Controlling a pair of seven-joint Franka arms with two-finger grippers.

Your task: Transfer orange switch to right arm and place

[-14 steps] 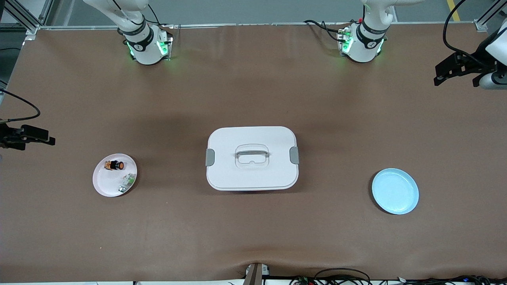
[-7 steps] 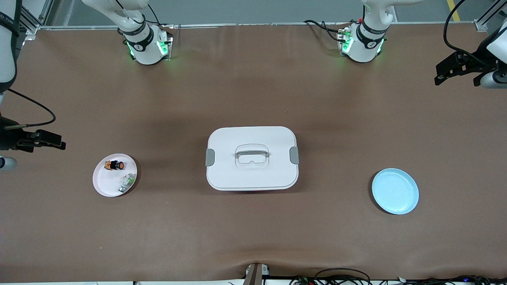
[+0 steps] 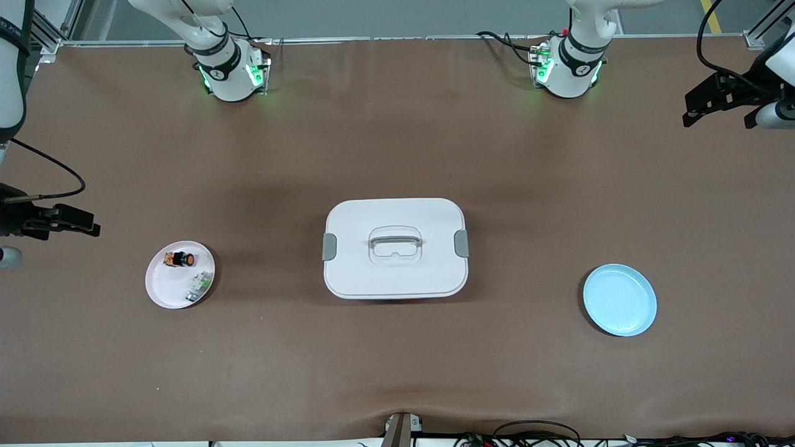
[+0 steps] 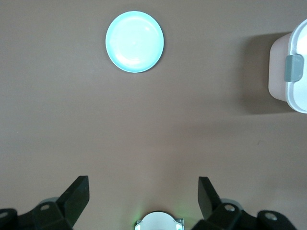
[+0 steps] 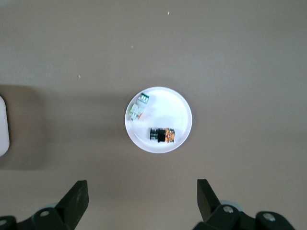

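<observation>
Orange switch lies on pink plate beside white-and-green part, at right arm's end of table, likely staged for pickup. Blue plate empty at left arm's end, white box between both plates.

Right gripper near pink plate, jaws wide, empty. Left gripper at table edge, jaws wide, empty.

Versus 1 second ago: right gripper edged toward plate; left gripper lifted slightly. Switch unmoved.

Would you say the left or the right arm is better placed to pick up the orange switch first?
Right, probably: the right gripper, open, hangs near the pink plate holding the orange switch. The left gripper, also open, waits at the opposite end.
</observation>
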